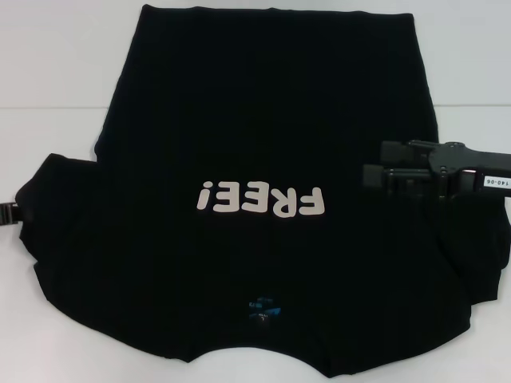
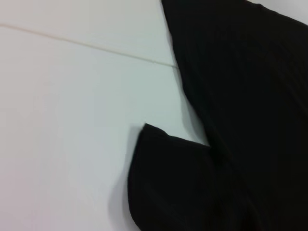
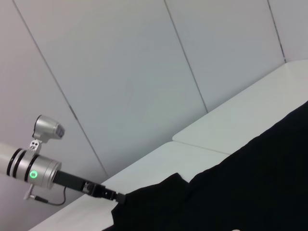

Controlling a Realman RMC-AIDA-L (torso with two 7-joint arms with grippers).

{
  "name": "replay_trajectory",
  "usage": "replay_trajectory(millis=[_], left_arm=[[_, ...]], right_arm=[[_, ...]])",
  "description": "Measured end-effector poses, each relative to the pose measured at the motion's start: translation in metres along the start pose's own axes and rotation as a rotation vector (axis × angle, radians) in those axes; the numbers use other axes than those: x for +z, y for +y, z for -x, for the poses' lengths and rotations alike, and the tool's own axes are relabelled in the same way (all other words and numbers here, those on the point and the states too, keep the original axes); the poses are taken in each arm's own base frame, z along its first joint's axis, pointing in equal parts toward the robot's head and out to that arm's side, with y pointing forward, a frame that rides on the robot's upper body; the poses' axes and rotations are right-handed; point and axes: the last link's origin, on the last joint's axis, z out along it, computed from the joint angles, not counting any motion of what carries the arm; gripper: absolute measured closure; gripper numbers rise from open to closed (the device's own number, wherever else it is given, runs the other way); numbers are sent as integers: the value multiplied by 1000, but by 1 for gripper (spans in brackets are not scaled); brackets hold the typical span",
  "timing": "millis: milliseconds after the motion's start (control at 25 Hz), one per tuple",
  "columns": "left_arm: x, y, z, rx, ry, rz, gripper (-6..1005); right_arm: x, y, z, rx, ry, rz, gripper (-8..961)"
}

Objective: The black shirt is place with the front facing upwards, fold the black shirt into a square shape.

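While the black shirt (image 1: 263,144) lay spread front-up across the white table (image 1: 56,72), its collar end sat nearest the robot and its hem lay at the far side, so its long axis ran straight away from the robot. White block letters reading "FREE!" (image 1: 261,199) appeared upside down in the head view, with the small blue neck label (image 1: 262,306) just below them near the collar. One sleeve reached toward the robot's left and the other toward its right. The right claw (image 1: 374,177) hovered over the shirt's right side, level with the lettering, pointing inward toward the chest; its dark fingers looked spread apart with no cloth seen between them. The left claw (image 1: 9,214) showed only as a dark tip at the edge of the left sleeve, and it was closed. From the left wrist camera, the left sleeve (image 2: 178,183) lay flat on the table beside the shirt's body. From the right wrist camera, the left arm (image 3: 43,171) reached to the far sleeve's tip (image 3: 144,195).
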Motion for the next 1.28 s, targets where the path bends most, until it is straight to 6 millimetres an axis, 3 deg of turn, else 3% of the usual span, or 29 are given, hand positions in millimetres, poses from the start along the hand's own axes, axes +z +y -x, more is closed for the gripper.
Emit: replay_trajectory(millis=[440, 1000, 1280], left_arm=[[-8, -10, -30, 24, 87, -85, 1001], [-13, 6, -21, 27, 28, 27, 1000], [-13, 28, -26, 49, 41, 157, 1001]], right_arm=[[0, 0, -4, 13, -4, -11, 41], [-3, -2, -2, 3, -3, -18, 42], [-2, -2, -2, -3, 1, -14, 42]])
